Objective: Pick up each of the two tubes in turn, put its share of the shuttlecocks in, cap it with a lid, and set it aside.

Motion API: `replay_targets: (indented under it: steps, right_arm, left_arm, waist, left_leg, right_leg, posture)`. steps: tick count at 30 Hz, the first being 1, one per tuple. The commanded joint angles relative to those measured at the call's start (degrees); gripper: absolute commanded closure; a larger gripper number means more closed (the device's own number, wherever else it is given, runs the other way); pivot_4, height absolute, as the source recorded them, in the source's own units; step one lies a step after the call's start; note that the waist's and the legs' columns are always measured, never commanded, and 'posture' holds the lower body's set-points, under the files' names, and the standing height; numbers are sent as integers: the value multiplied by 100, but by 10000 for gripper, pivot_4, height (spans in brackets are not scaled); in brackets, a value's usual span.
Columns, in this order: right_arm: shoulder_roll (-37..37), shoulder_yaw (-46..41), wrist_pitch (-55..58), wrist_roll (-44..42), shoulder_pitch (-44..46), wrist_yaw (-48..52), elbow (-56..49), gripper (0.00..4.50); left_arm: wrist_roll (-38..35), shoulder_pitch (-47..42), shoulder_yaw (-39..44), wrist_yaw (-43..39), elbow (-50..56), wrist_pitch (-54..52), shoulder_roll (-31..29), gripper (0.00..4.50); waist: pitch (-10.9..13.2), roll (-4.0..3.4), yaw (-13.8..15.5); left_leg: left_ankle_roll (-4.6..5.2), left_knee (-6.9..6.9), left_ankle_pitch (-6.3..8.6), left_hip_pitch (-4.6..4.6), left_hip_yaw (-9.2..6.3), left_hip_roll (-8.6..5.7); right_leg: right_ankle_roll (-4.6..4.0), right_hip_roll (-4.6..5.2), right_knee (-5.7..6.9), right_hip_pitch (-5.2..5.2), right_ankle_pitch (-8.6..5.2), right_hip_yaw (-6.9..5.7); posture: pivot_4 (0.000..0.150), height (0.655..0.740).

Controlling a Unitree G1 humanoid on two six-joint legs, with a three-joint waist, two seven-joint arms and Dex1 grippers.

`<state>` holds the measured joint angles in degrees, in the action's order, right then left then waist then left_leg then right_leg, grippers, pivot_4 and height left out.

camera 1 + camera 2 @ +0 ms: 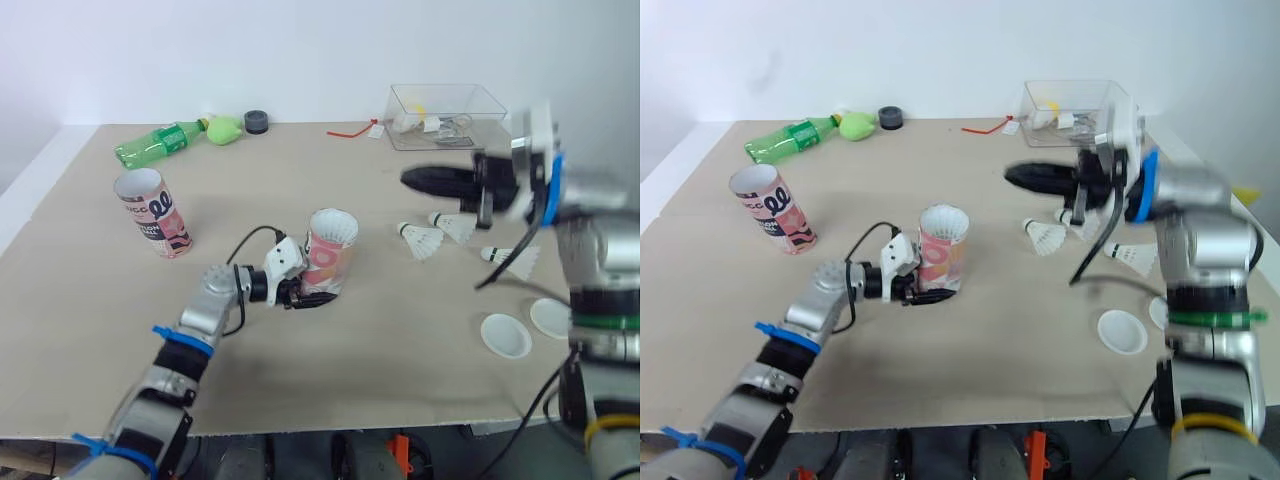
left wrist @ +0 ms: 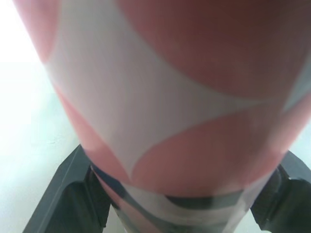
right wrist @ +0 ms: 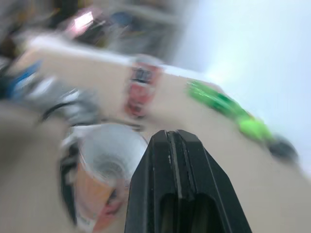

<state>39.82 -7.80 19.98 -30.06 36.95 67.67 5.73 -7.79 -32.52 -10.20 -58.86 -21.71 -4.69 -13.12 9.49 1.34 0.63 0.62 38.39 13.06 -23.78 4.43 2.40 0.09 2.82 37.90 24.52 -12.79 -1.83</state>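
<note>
currently the left tool (image 1: pixel 303 294) is clamped on the foot of the near tube (image 1: pixel 331 250), its fingers (image 2: pixel 63 199) on either side, holding it upright at mid-desk with the mouth open upward. something white shows in the mouth; whether it is a shuttlecock cannot be told. the right tool (image 1: pixel 410 180) hangs above the desk (image 1: pixel 380 400), pressed fully together with nothing in it, its tip pointing to the robot's left, toward the tube.

3 shuttlecocks (image 1: pixel 421 241) lie on their sides on the desk between the tube and the right arm, below the right tool and slightly to the robot's right of its tip. their corks point roughly toward the tube and their skirts away, so each long axis runs about left to right. 2 lids (image 1: pixel 505 335) sit near the desk's front edge on the right. the 2nd tube (image 1: pixel 150 212) stands well apart at the far left.

the right arm is clearly the nearer one. it would probably need to spread its fingers, tip downward and close across a shuttlecock's axis, then carry it left to the mouth.
</note>
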Motion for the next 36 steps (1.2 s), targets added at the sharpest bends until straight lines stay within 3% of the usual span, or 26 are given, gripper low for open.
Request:
replay_targets:
  steps: [1,6,14,17,21,22,25,32,36]
  right_arm:
    - [-137,-439,63,-108,-619,-766,-948,44569]
    - [-458,-481,-50,14,-1555,-1437,-1509,44569]
    - [-751,-400,171,-7,-2310,-2051,-1885,44569]
    - [-765,-480,604,-253,-2408,-2224,-1917,35667]
    - [-650,-516,865,-412,-2474,-2184,-1901,16192]
    - [-595,-529,940,-450,-2492,-2142,-1874,14584]
    - [-437,-572,1031,-526,-2531,-2000,-1799,1627]
    - [32,-596,1249,-721,-2670,-1495,-1753,670]
    - [582,-352,1191,-406,-2734,-1056,-1807,670]
  left_arm:
    - [-152,289,74,283,274,289,243,14700]
    - [-23,589,53,688,266,903,502,14700]
    - [248,589,-198,863,-139,1587,579,14700]
    - [260,521,-298,711,-275,1653,545,14700]
    - [135,488,-368,457,-332,1497,556,14700]
    - [131,481,-379,415,-351,1473,556,14700]
    - [113,463,-386,359,-388,1460,565,14700]
    - [70,459,-402,243,-343,1375,557,14700]
    - [72,461,-408,232,-342,1367,529,14700]
  waist:
    - [0,-18,-6]
    - [2,-13,-14]
    - [4,-10,-15]
    - [4,-10,-15]
    - [4,-10,-15]
    - [4,-10,-15]
    - [4,-10,-15]
    - [3,-10,-15]
    - [3,-10,-15]
  left_leg:
    - [0,0,0,-1,4,-1]
    - [0,2,0,4,4,2]
    - [3,4,-10,22,6,7]
    - [3,3,-10,24,9,8]
    - [3,3,-9,24,8,9]
    - [4,2,-9,23,8,9]
    - [4,0,-8,21,7,9]
    - [6,-4,-7,21,4,11]
    - [7,-7,-6,20,4,13]
  right_leg:
    - [0,-3,5,8,0,0]
    - [40,-16,5,3,-20,-7]
    - [46,-25,3,-13,-10,-3]
    - [46,-27,3,-13,-10,0]
    - [44,-28,2,-14,-11,-1]
    - [43,-29,1,-14,-11,-1]
    - [43,-29,-6,-14,-11,-2]
    - [45,-34,-22,-20,-10,-5]
    - [48,-37,-35,-23,-8,-6]
  posture:
    - [1500,7400]
    - [1500,7400]
    - [1500,7400]
    - [1500,7400]
    - [1500,7400]
    - [1500,7400]
    - [1500,7400]
    - [1500,7400]
    - [1500,7400]
